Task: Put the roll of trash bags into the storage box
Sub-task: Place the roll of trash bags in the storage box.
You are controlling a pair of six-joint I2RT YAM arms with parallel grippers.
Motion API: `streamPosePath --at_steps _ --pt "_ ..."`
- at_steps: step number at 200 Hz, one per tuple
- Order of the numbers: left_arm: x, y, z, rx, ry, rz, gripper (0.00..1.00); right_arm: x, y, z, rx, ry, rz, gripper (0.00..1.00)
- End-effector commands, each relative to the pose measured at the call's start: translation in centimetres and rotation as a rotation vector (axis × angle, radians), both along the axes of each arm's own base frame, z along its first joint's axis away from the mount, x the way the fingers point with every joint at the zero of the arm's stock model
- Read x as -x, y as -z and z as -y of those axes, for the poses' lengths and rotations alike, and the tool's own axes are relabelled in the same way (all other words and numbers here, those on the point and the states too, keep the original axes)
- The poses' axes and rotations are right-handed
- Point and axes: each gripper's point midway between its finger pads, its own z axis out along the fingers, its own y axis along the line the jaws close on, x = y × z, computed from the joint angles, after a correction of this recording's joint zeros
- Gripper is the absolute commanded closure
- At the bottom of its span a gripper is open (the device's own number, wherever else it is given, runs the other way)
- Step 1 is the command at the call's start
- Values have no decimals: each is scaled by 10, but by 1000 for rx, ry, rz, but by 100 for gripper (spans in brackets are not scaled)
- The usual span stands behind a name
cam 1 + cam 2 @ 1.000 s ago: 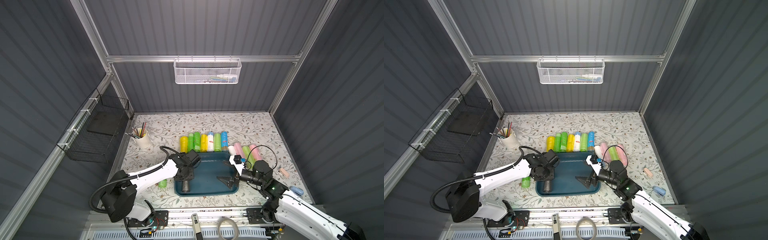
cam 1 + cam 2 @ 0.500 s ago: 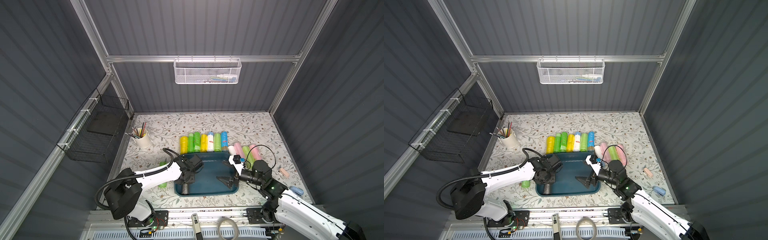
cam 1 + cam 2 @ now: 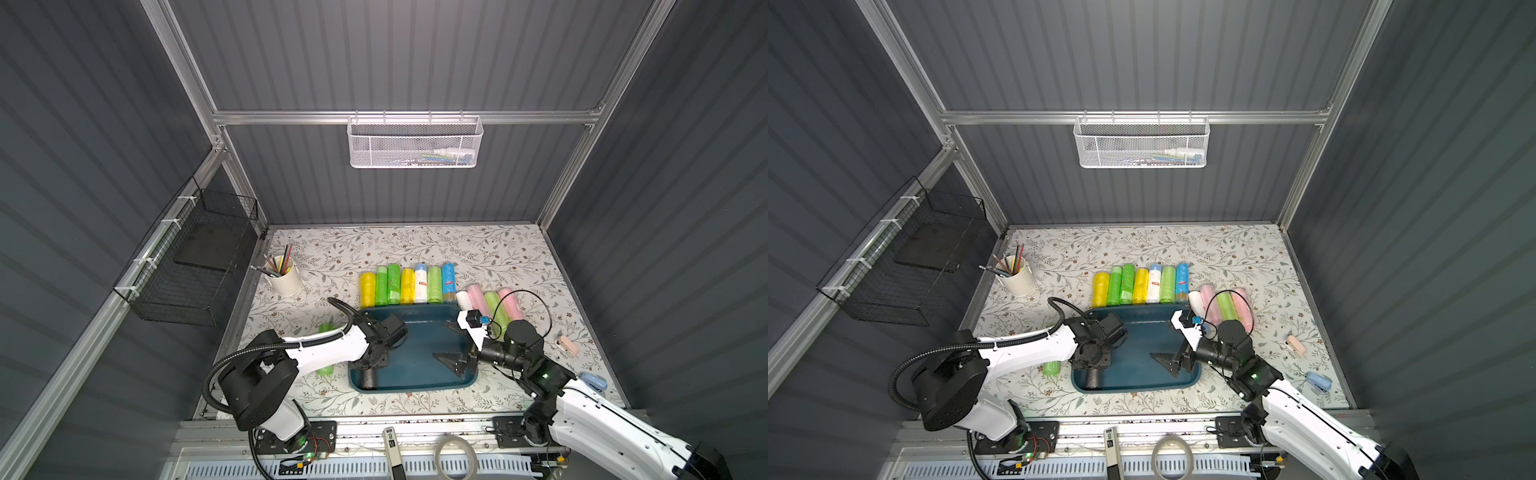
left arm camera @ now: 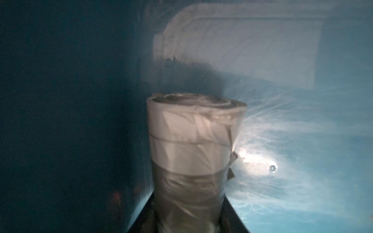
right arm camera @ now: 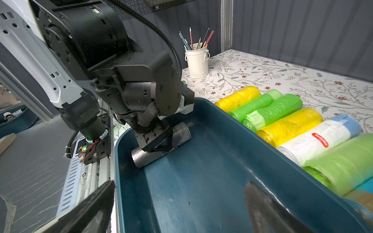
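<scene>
Dark teal storage box (image 3: pixel 415 384): sits on the floral tabletop (image 3: pixel 478 257), toward 6 o'clock from its centre.
Grey roll of trash bags (image 3: pixel 368 379): lies on its side inside the storage box, along the 9 o'clock wall, with one end in the 7 o'clock corner.
Left gripper (image 5: pixel 157 143): reaches down into the box with a finger on each side of the roll's middle. It seems clamped on the roll, though the contact is partly hidden.
Right gripper (image 3: pixel 449 344): jaws spread wide with nothing between them, over the box's 3 o'clock side.
Row of rolls (image 3: pixel 407 284): seven in yellow, green, white and blue, side by side just past the 12 o'clock rim.
Writing: the white roll (image 5: pixel 314 141) carries a red oval label with white script, too blurred to read.
Pencil cup (image 3: pixel 284 276): cream, at 10 o'clock from the box.
</scene>
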Motion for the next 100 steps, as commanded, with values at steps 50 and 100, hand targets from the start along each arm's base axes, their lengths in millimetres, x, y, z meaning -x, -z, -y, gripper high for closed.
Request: streamPosePath --at_steps 50,100 --pt "-2 8 -6 -62 -11 11 54 0 -11 -1 -15 -3 29 1" --pt "-4 2 2 -63 22 16 49 -2 -7 -2 -5 1 19 1"
